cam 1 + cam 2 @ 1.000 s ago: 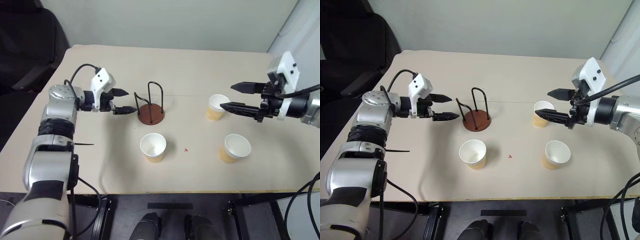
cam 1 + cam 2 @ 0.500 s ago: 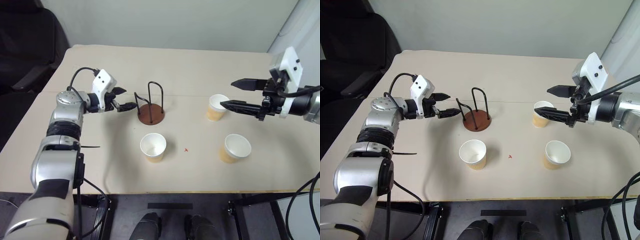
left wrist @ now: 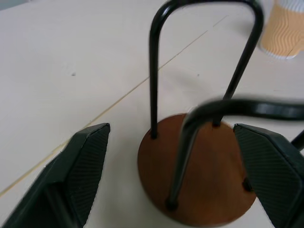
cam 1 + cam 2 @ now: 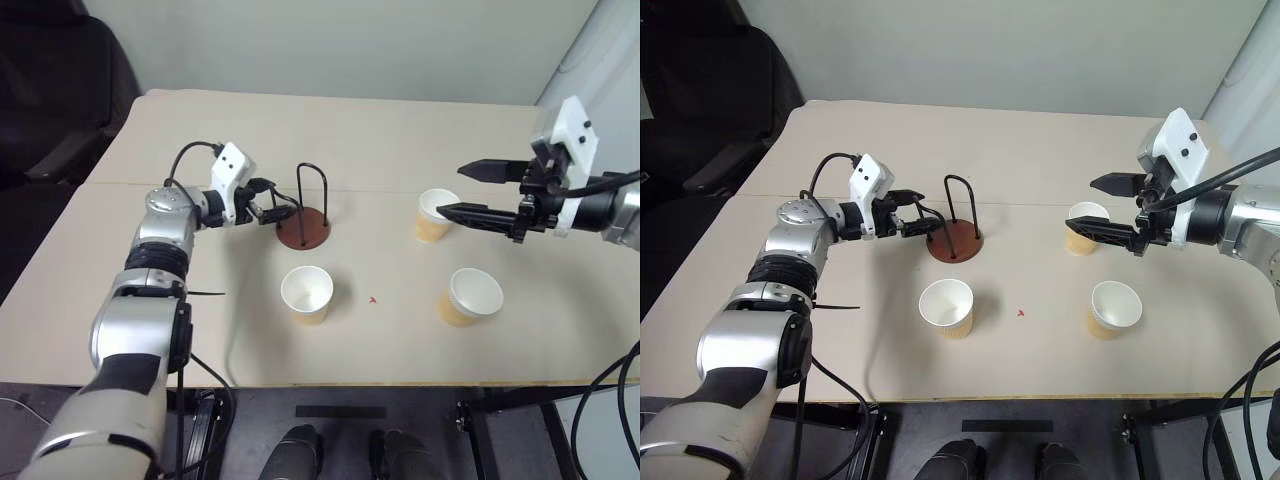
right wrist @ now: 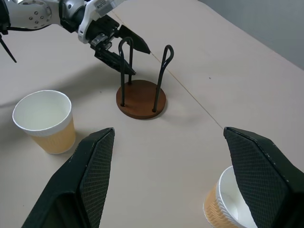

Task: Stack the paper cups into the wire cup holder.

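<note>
The wire cup holder (image 4: 302, 226), a reddish-brown disc with two black wire loops, stands left of the table's middle. My left gripper (image 4: 277, 208) is open at the holder's left side. In the left wrist view its fingers (image 3: 80, 166) flank the near loop and the disc (image 3: 199, 175). One paper cup (image 4: 306, 293) stands upright in front of the holder. A second paper cup (image 4: 434, 215) and a third (image 4: 470, 296) stand upright on the right. My right gripper (image 4: 470, 192) hangs open just above and right of the second cup, holding nothing.
A black chair (image 4: 50, 80) stands past the table's far left corner. A seam (image 4: 120, 184) crosses the beige tabletop from side to side. A small red mark (image 4: 372, 298) lies between the front cups. The table's front edge (image 4: 400, 383) runs close to me.
My left gripper has moved right toward the holder, and its fingers now reach the near wire loop. The right arm, the cups and the holder have kept still.
</note>
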Robot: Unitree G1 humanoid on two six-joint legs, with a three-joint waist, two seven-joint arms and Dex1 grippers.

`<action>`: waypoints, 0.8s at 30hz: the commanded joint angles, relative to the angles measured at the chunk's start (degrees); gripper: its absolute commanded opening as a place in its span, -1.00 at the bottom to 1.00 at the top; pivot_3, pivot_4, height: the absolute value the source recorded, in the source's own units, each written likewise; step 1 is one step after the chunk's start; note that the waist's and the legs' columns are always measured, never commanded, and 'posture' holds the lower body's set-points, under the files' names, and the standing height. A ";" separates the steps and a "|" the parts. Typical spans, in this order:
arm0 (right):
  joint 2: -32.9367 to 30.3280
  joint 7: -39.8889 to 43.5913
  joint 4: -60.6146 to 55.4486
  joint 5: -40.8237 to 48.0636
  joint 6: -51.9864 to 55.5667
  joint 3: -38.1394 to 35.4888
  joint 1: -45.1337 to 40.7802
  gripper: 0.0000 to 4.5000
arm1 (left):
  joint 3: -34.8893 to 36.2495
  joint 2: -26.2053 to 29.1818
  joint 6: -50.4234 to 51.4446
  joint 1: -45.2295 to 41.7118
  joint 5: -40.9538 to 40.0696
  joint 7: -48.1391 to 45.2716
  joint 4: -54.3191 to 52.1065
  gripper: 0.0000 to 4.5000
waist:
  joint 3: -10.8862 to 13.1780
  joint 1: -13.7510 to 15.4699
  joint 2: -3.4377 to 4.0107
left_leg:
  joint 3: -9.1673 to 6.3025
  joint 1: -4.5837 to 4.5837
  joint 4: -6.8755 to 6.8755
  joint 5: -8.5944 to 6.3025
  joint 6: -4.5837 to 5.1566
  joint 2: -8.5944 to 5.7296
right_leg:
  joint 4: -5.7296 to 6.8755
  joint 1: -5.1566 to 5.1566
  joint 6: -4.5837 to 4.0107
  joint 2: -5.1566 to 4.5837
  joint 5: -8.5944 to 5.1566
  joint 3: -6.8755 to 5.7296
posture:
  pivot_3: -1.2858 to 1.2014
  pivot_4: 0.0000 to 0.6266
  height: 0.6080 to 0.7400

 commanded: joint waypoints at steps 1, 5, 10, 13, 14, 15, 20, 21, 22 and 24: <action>-0.56 -0.54 -1.71 0.19 -0.77 -1.43 0.10 0.66 | 0.14 -0.73 -0.59 -1.68 0.19 -0.63 0.49 0.42 | 0.00 -0.02 0.00 | 0.01 0.00 0.00 0.00 0.00 0.00 | 0.00 0.00 0.00 0.00 0.00 0.01 | 0.03 -0.52 1.00; -0.42 -1.05 -2.50 0.50 -0.47 -2.38 2.26 0.66 | 0.37 -2.08 -0.64 -1.96 -0.26 -1.56 0.66 -0.25 | 0.00 0.05 0.00 | 0.01 0.00 0.00 0.00 0.00 0.00 | 0.01 0.00 0.01 0.00 0.00 0.00 | 0.03 -0.52 1.00; -0.19 -1.98 -2.37 1.08 -0.35 -4.23 5.22 0.66 | 1.06 -3.03 -0.20 -2.67 -1.14 -3.29 0.27 -0.99 | 0.00 0.08 0.00 | 0.03 0.00 0.01 0.00 0.00 0.00 | 0.02 -0.01 0.02 0.00 0.00 0.01 | 0.03 -0.52 1.00; 0.14 -2.51 -2.20 1.01 -0.73 -5.45 8.11 0.66 | 1.46 -3.27 0.28 -3.09 -1.77 -4.87 -0.35 -0.99 | 0.00 0.15 0.00 | 0.03 0.00 0.01 0.00 0.01 0.00 | 0.02 0.00 0.02 0.00 0.00 0.01 | 0.03 -0.52 1.00; 0.31 -2.78 -2.14 1.04 -0.88 -5.79 8.79 0.66 | 1.60 -3.27 0.39 -3.28 -1.93 -5.23 -0.52 -0.99 | 0.00 0.15 0.00 | 0.03 0.00 0.02 0.00 0.01 0.00 | 0.02 0.00 0.03 0.00 0.00 0.01 | 0.03 -0.52 1.00; 0.47 -3.00 -2.05 1.19 -0.94 -6.14 9.27 0.66 | 1.74 -3.26 0.51 -3.52 -2.12 -5.66 -0.67 -0.99 | 0.00 0.14 0.00 | 0.04 0.00 0.02 0.01 0.01 0.00 | 0.02 0.00 0.03 0.00 0.00 0.02 | 0.03 -0.52 1.00; 1.58 -3.55 -1.06 2.49 -0.94 -8.09 10.44 0.66 | 1.72 -3.27 0.92 -4.83 -2.41 -7.68 -1.42 -0.99 | 0.00 0.15 0.00 | 0.05 0.00 0.02 0.02 0.03 0.01 | 0.06 -0.01 0.03 0.00 0.00 0.02 | 0.03 -0.52 1.00; 1.75 -3.55 -0.78 2.26 -1.35 -8.32 11.10 0.66 | 1.60 -3.30 0.95 -5.16 -2.44 -8.17 -1.67 -0.99 | 0.00 0.15 0.00 | 0.06 0.00 0.02 0.02 0.03 0.00 | 0.06 -0.01 0.04 0.00 0.01 0.02 | 0.03 -0.52 1.00; 1.95 -3.63 -0.63 2.33 -1.42 -8.45 11.62 0.66 | 1.51 -3.33 1.01 -5.41 -2.50 -8.56 -1.82 -0.99 | -0.01 0.17 -0.01 | 0.05 0.00 0.02 0.02 0.03 0.00 | 0.05 -0.01 0.04 0.00 0.01 0.02 | 0.03 -0.52 1.00; 2.42 -3.96 -0.65 2.28 -1.81 -8.55 12.50 0.66 | 1.38 -3.52 1.24 -5.83 -2.64 -9.42 -2.17 -0.99 | -0.01 0.17 -0.01 | 0.05 -0.01 0.03 0.02 0.03 0.00 | 0.04 0.00 0.04 0.00 0.01 0.02 | 0.03 -0.52 1.00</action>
